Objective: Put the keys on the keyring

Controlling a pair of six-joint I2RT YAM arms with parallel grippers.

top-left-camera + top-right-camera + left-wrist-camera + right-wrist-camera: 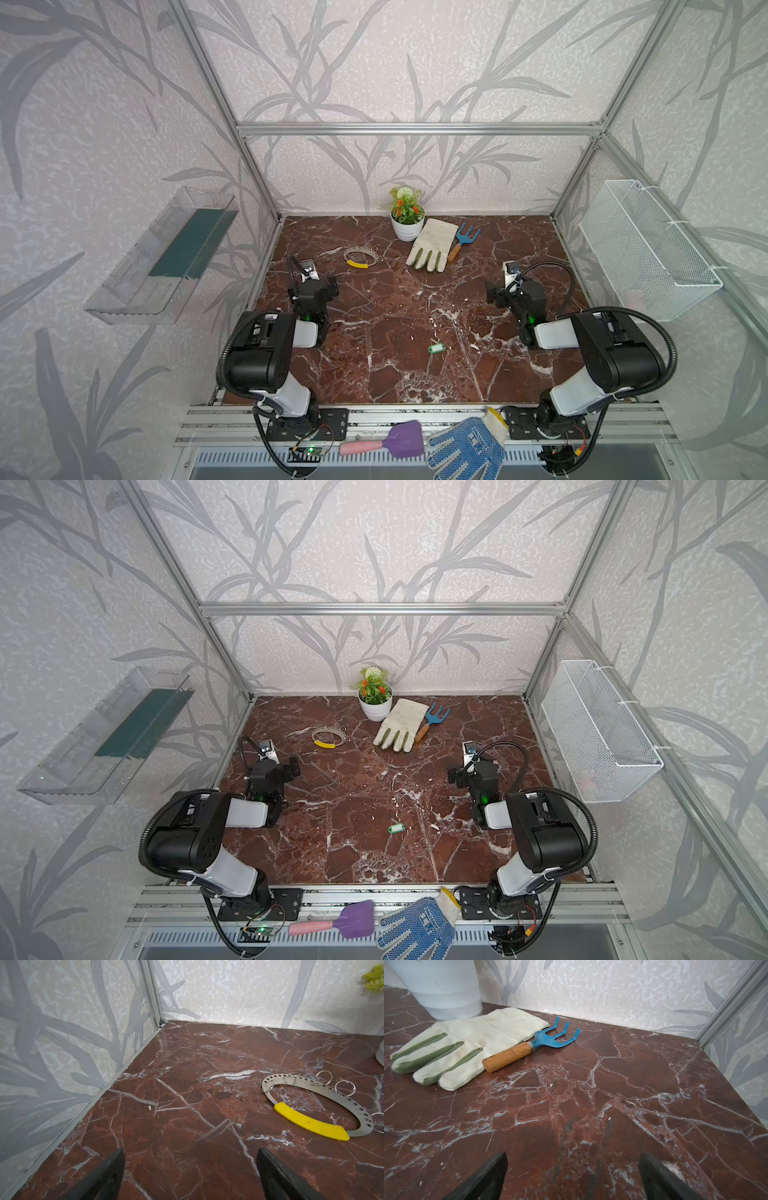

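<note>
The keys (436,348) (396,828), a small green tag with a white label, lie on the marble table near the front middle, between the two arms. The keyring (362,257) (328,737) (315,1105), a flat grey metal hoop with a yellow sleeve and several small silver rings, lies at the back left. My left gripper (320,284) (190,1151) hovers open just in front and to the left of the keyring, holding nothing. My right gripper (509,289) (573,1155) is open and empty over bare marble at the right, well behind the keys.
A white plant pot (407,226), a pale garden glove (432,245) (463,1047) and a blue hand rake (463,241) (529,1047) lie at the back middle. A clear shelf (166,257) and a mesh basket (648,249) hang on the side walls. A blue glove (465,449) rests on the front rail.
</note>
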